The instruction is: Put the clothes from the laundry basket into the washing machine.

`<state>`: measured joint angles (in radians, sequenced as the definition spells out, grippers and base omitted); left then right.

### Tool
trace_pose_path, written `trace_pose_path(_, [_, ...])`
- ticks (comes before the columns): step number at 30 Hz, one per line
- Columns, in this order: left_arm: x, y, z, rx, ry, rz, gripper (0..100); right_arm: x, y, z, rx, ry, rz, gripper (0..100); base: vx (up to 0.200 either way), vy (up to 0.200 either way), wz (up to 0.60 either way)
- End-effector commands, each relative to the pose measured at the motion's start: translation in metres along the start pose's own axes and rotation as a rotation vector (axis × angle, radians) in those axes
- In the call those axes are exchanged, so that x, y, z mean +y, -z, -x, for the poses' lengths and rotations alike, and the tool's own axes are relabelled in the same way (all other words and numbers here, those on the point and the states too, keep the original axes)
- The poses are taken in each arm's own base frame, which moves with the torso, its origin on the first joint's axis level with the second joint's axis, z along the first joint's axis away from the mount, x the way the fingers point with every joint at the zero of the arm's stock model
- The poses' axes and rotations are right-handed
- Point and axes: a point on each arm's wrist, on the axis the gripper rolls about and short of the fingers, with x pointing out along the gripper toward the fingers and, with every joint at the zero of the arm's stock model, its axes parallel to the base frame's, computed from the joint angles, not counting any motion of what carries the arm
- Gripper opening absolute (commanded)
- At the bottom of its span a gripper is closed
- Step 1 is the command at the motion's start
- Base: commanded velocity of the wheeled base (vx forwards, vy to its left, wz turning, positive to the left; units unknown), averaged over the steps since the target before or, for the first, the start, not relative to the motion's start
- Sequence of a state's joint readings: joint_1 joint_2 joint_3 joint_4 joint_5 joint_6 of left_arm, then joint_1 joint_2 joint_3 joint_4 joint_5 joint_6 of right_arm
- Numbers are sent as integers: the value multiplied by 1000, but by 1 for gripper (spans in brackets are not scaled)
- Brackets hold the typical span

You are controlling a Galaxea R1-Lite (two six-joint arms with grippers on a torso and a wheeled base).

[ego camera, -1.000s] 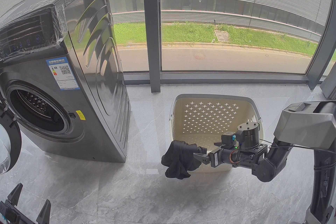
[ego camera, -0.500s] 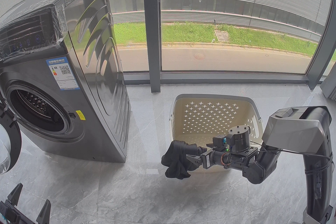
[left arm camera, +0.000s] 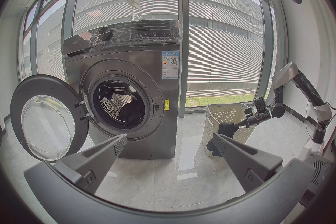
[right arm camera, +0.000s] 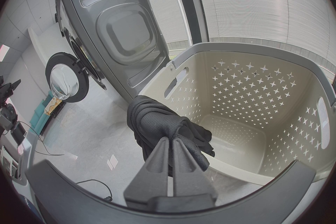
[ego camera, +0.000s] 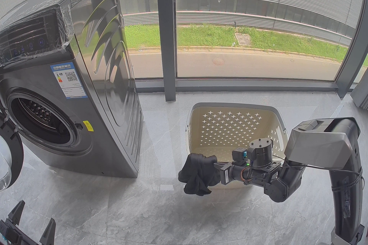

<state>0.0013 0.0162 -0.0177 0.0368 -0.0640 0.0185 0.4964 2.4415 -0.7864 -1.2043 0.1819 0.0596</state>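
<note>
head view's edges cut off washer door (ego camera: 14, 150) and left hand (ego camera: 35, 213); black garment (ego camera: 197, 177) hides tips of right hand (ego camera: 215, 172).

Open floor (ego camera: 153, 211) separates laundry basket (ego camera: 234, 106) from washing machine (ego camera: 107, 104) mouth (door (left arm camera: 47, 119) hangs wide).

Right hand (ego camera: 215, 172) now tight around garment (ego camera: 197, 179)

Right end effector (right arm camera: 170, 140): fingers pressed together on a fold of black garment (right arm camera: 154, 119).
Black garment: bunched and hanging at the laundry basket (right arm camera: 245, 88) corner on the washing machine's side.
Laundry basket: cream, with star-perforated walls and slot handles, standing on a pale grey floor (right arm camera: 94, 126).
Washing machine (right arm camera: 119, 25): grey, beside the basket, with its round door (right arm camera: 66, 77) swung open.
</note>
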Motion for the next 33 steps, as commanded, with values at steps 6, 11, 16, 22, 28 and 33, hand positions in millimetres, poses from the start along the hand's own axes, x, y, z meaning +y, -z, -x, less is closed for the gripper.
trace_pose_path(6, [0,5,0,1,0,0,100,3,-10,16,-32,0,5,0,0,0,0])
trace_pose_path(11, [0,5,0,1,0,0,100,5,-22,33,-68,0,10,0,0,0,0])
trace_pose_path(16, [0,5,0,1,0,0,100,-1,-25,41,-77,19,2,0,0,0,0])
trace_pose_path(22, [0,5,0,1,0,0,100,-3,-17,37,-52,22,-4,0,0,0,0])
trace_pose_path(28, [0,5,0,1,0,0,100,-3,-14,31,-47,18,-3,100,0,0,0])
trace_pose_path(33, [0,5,0,1,0,0,100,-4,-10,29,-56,16,0,100,0,0,0])
